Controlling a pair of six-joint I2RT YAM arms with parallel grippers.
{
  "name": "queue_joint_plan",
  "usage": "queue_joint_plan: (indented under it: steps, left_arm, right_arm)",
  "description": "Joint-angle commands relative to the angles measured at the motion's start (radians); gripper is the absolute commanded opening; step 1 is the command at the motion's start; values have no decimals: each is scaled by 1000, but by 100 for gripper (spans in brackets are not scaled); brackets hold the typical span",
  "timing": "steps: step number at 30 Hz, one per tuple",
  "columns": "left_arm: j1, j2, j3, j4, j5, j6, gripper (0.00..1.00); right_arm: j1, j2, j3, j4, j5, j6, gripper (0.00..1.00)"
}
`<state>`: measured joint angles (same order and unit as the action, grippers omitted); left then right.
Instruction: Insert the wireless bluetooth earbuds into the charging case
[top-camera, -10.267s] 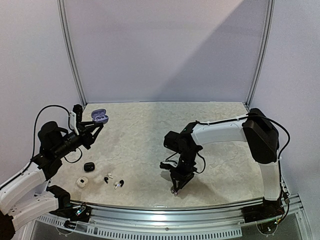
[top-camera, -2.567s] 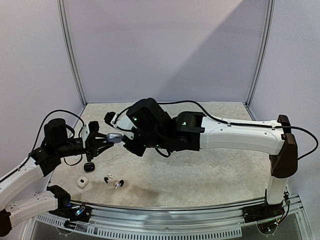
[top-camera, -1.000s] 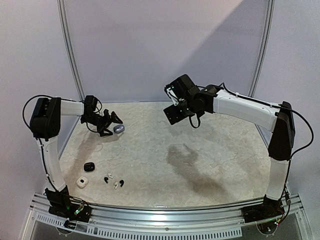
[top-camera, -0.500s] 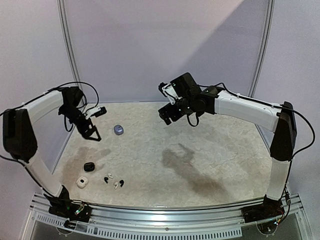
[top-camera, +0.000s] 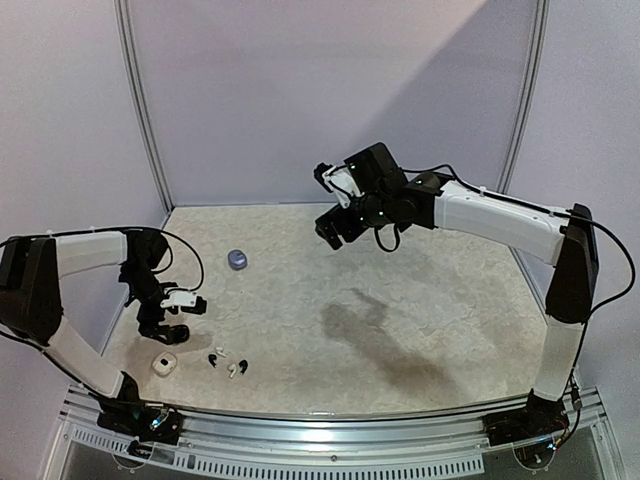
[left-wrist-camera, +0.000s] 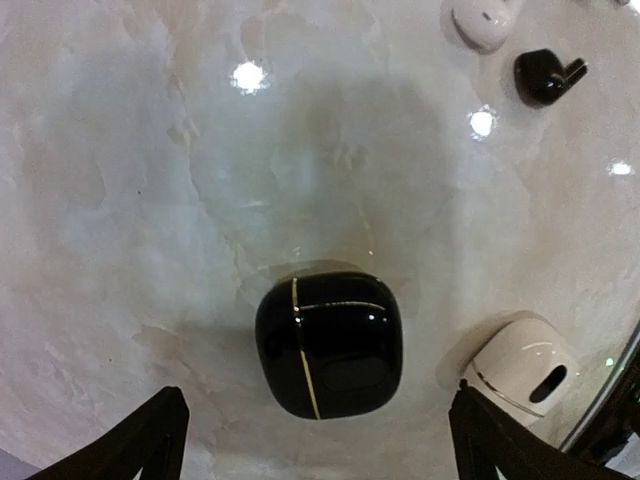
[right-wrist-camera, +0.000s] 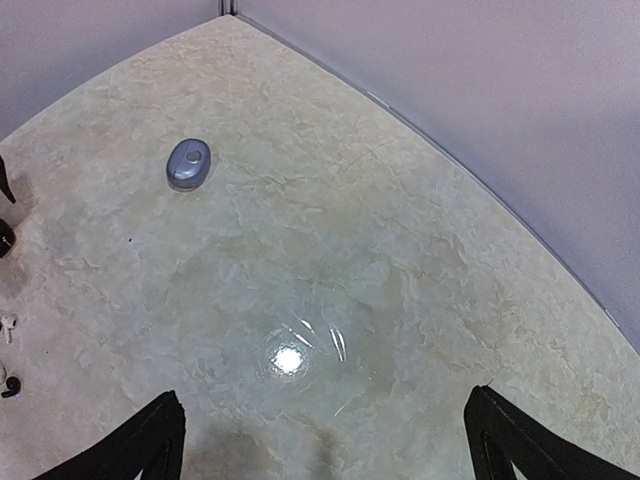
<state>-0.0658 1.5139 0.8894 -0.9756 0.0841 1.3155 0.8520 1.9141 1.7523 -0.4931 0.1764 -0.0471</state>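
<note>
The left tool (left-wrist-camera: 320, 452) hangs wide and empty over a closed glossy black pebble-shaped case (left-wrist-camera: 328, 345), with a white case (left-wrist-camera: 520, 368) just beside it. A tiny black earbud (left-wrist-camera: 545, 77) and a white earbud (left-wrist-camera: 478, 20) lie loose on the mottled beige counter (left-wrist-camera: 150, 200) nearby. The right tool (right-wrist-camera: 325, 452) gapes wide and empty, high above.

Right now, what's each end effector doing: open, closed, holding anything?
Left end effector: open, empty, above the glossy black pebble-shaped case.
Right end effector: open, empty, raised over the beige marbled table.
</note>
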Motion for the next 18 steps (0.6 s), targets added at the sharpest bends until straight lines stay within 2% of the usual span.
queue_joint_plan:
  steps: [1,9,18]
  left_arm:
    - [-11,31,-37,141,-12,32,89]
    - [-19,73,-36,76,33,30,65]
    - [-22,115,-58,94,18,32,60]
  right_arm:
    - [11,-40,-18,-10,-32,-19,99]
    - [16,-36,-16,-20,-34,-34,99]
    - [16,-30,-13,-23,-31,-34,99]
